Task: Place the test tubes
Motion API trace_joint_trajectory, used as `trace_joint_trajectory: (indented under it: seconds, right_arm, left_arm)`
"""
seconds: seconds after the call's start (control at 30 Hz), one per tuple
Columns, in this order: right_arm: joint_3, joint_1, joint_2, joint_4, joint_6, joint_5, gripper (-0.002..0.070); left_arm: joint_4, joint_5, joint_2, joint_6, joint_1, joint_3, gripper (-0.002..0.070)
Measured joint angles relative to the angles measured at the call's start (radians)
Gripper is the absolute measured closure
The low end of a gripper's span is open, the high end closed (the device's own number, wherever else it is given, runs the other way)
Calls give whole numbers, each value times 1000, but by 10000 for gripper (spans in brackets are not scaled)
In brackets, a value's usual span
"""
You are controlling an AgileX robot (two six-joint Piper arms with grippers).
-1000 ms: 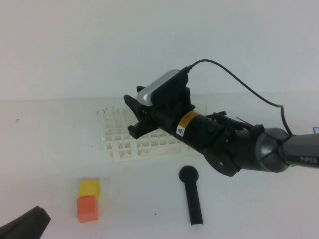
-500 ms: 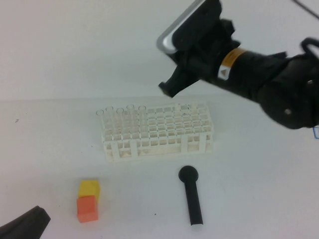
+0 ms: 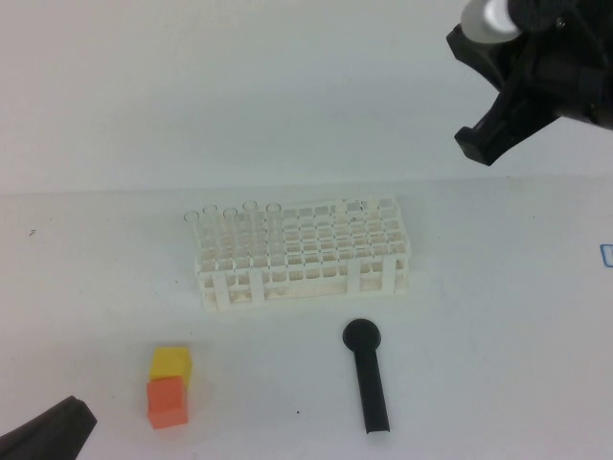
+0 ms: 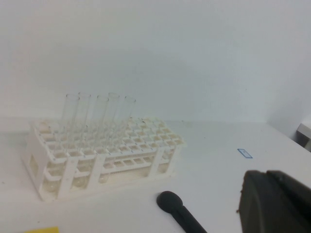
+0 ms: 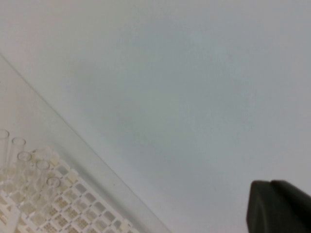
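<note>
A white test tube rack (image 3: 302, 259) stands in the middle of the table, with several clear glass tubes (image 3: 230, 225) upright in its left end. The left wrist view has the rack (image 4: 97, 155) and tubes (image 4: 97, 114) side-on. The right wrist view catches the rack (image 5: 53, 208) and tubes (image 5: 19, 165) from far above. My right gripper (image 3: 465, 96) hangs high at the upper right, well away from the rack, open and holding nothing. My left gripper (image 3: 48, 429) rests at the near left corner, away from the rack, and holds nothing that shows.
A black rod with a round head (image 3: 367, 374) lies in front of the rack, and also shows in the left wrist view (image 4: 177, 211). A yellow block (image 3: 170, 362) and an orange block (image 3: 168, 401) sit touching at the front left. A small blue mark (image 3: 607, 255) is at the right edge.
My right arm has lifted from over the rack's left part and swung up and to the right. The rack, tubes, rod, blocks and left gripper have not moved.
</note>
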Motion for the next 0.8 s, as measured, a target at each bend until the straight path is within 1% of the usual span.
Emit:
trace_joint_trajectory:
  seconds: [0.17,0.4,0.63,0.8]
  right_arm:
    - [5,0,-2,0,0,16,678]
    - [5,-10,13,-1,-2,-31,678]
    - [18,-109,5,4,16,-69,678]
    - [113,-201,-140,4,19,-26,678]
  left_arm:
    - [0,0,0,0,0,0,676]
    - [0,-1,0,0,0,0,676]
    - [0,-1,0,0,0,0,676]
    - [0,4,0,0,0,0,676]
